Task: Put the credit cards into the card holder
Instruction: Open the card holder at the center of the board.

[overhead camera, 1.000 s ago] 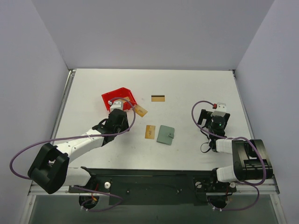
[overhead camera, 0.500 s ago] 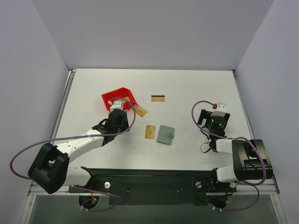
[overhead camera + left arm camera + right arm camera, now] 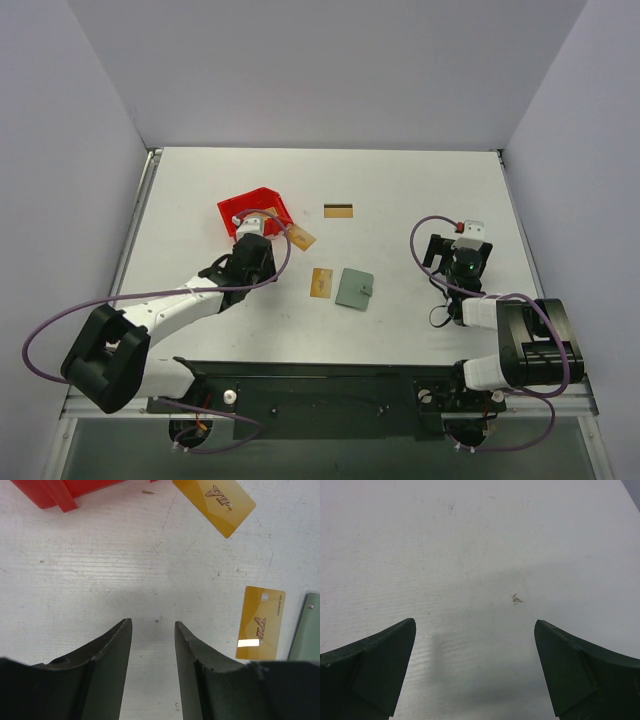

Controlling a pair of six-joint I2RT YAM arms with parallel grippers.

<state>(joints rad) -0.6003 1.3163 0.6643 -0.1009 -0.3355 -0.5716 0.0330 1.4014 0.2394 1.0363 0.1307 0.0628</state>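
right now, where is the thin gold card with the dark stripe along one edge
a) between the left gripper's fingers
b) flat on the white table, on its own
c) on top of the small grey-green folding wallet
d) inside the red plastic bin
b: the thin gold card with the dark stripe lies flat on the white table, apart from the small grey-green folding wallet and the red plastic bin.

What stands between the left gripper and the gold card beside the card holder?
Nothing visible: only bare table separates the left gripper from the gold card. A second card lies aside, by the red bin. The card holder looks folded shut.
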